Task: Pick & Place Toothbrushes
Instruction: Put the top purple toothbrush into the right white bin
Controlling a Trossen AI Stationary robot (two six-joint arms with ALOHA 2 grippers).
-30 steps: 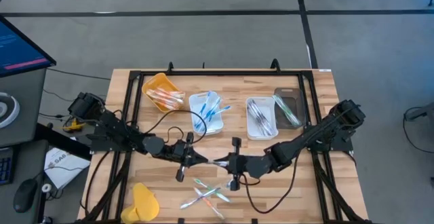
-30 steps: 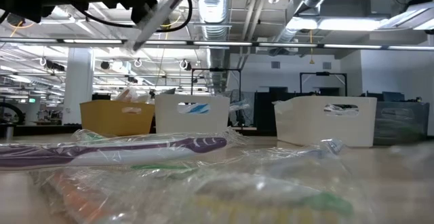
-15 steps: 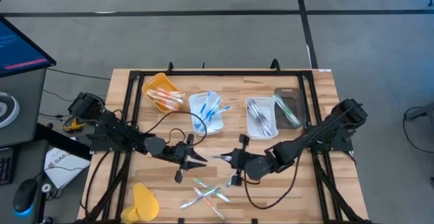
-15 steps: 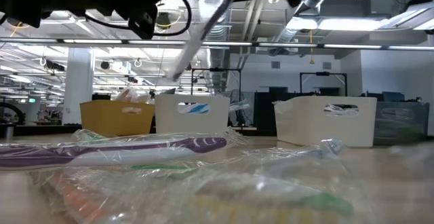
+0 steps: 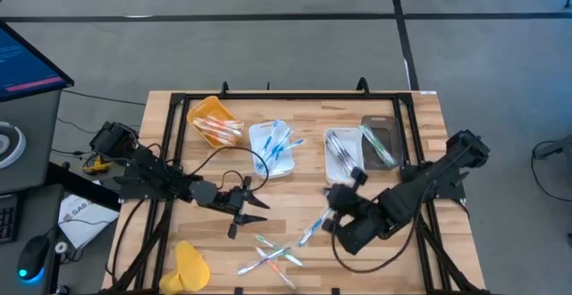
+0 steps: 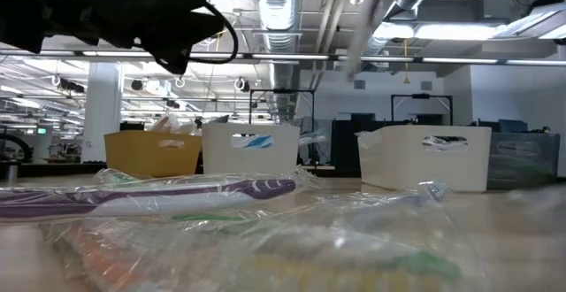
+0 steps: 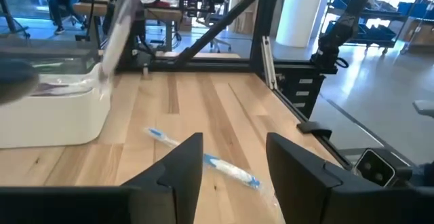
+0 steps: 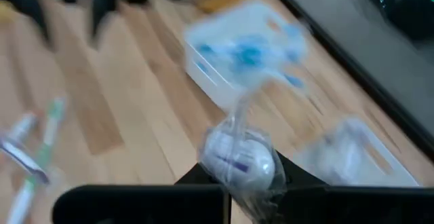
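Holding a wrapped toothbrush (image 5: pixel 312 230) pinched in our closed right claw (image 5: pixel 332 216), we hang above the wooden bench (image 5: pixel 304 116) near the white tray (image 5: pixel 343 155) of grey brushes. Our left claw (image 5: pixel 257 199) stands open and empty near the bench's middle, well apart. Loose toothbrushes (image 5: pixel 271 254) lie scattered at the front edge

A few wrapped toothbrushes (image 5: pixel 273 255) lie scattered near the table's front edge; others fill the trays.
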